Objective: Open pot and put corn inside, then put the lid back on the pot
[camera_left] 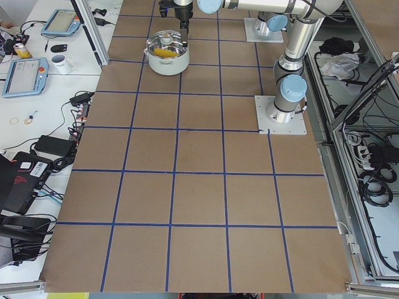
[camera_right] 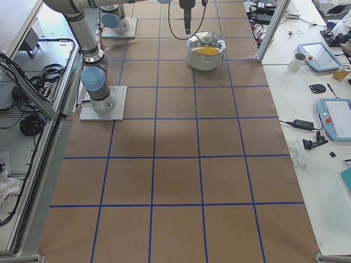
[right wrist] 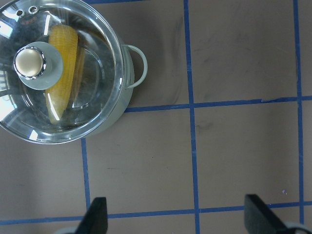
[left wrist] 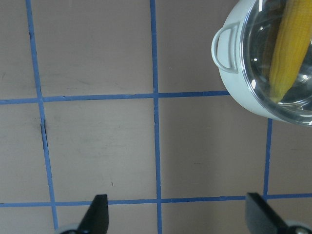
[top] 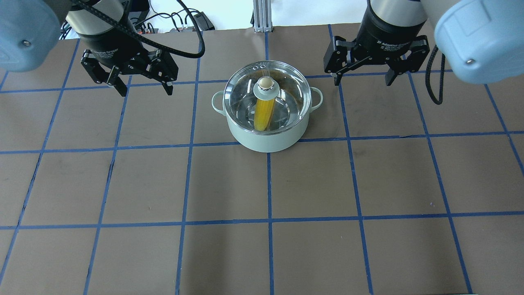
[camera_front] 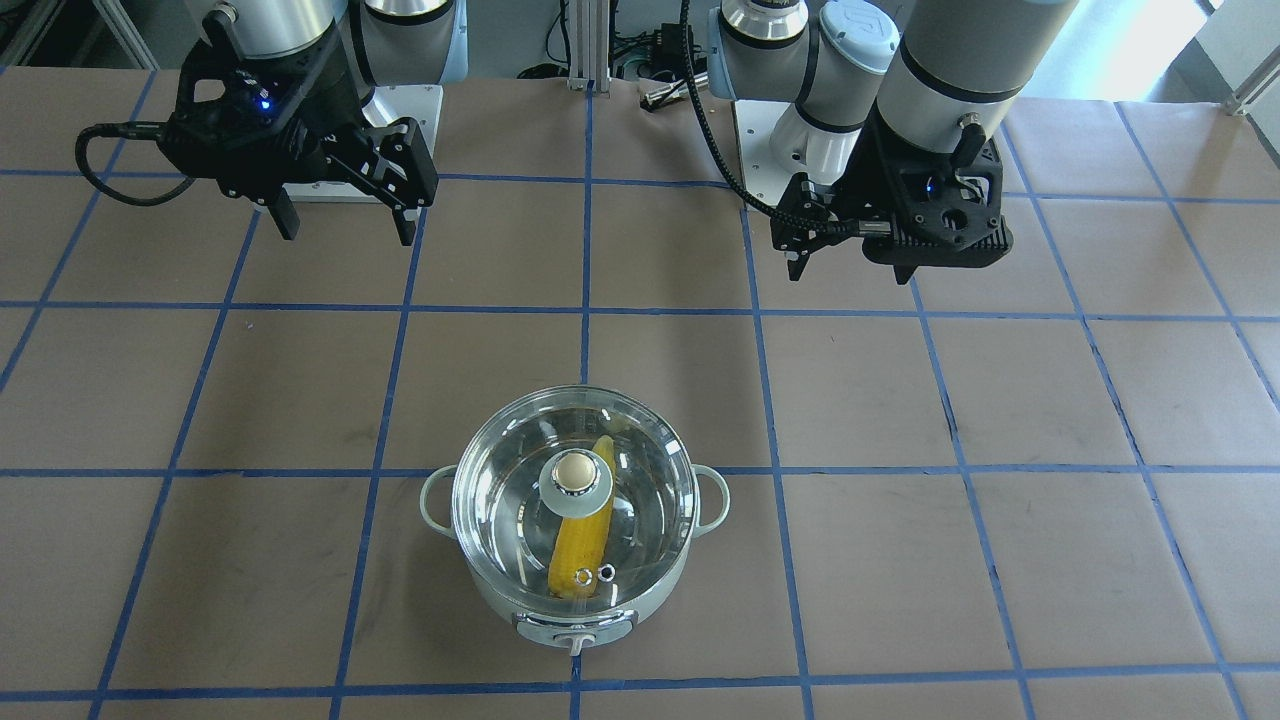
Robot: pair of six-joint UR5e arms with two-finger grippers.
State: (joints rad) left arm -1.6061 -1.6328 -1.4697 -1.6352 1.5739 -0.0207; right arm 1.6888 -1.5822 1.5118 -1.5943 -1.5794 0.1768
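The pale mint pot [top: 266, 141] stands on the table between my two arms, its control knob [camera_front: 577, 643] facing away from me. The clear glass lid [top: 286, 88] with its beige ball knob [top: 266, 83] sits on the pot. The yellow corn [top: 264, 112] lies inside, seen through the glass. It also shows in the right wrist view [right wrist: 61, 73] and the left wrist view [left wrist: 287, 48]. My left gripper [top: 145, 90] is open and empty, off the pot's left side. My right gripper [top: 363, 80] is open and empty, off its right side.
The brown table surface [top: 311, 184] carries a grid of blue tape lines. The arms' base plates [camera_left: 282, 115] sit at my edge of the table. Tablets and a mug [camera_right: 299, 61] lie on the white bench beyond the table.
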